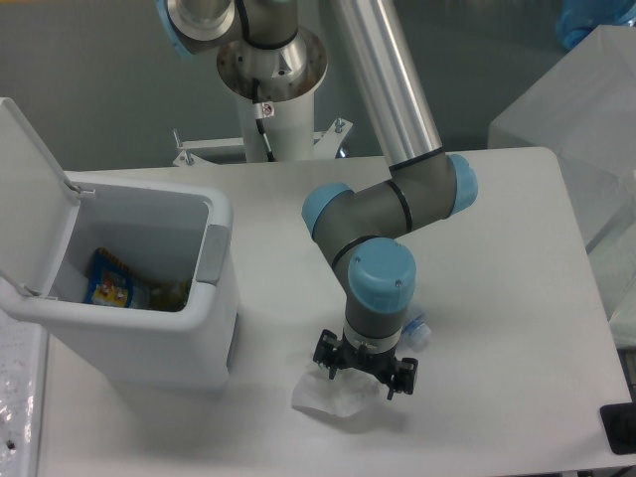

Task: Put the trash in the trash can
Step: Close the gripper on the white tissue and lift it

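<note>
The crumpled white tissue (333, 397) lies on the white table near the front edge. My gripper (364, 380) points straight down right over it, with its black jaws spread wide on either side of the tissue's top. The fingertips show on either side of the wrist. The clear bluish bottle (417, 331) lies just behind the wrist, and only its blue-capped end shows. The white trash can (214, 298) stands at the left with its flip lid (30, 189) swung open. Inside it lie colourful wrappers (114, 283).
The arm's base post (270, 109) stands at the back of the table. A translucent box (586, 129) stands at the right beyond the table's edge. A black object (621, 427) sits at the front right corner.
</note>
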Robot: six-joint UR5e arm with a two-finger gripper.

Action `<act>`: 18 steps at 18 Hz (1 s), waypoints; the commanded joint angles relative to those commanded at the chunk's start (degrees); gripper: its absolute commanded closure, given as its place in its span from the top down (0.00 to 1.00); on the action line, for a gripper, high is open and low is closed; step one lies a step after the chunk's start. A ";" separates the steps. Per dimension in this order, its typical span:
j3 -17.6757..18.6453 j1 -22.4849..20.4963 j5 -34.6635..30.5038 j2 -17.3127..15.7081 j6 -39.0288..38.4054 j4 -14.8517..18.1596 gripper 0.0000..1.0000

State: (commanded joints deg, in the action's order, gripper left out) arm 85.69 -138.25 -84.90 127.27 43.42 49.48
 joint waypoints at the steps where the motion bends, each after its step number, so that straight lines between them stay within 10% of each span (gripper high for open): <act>1: 0.00 0.09 0.09 0.00 0.00 0.09 0.83; 5: -0.09 -0.08 0.35 -0.79 0.70 2.63 0.00; 18: -1.14 -3.59 5.18 -3.51 0.44 2.81 0.00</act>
State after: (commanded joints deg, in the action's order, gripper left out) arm 84.55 -141.85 -79.72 123.75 43.86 52.29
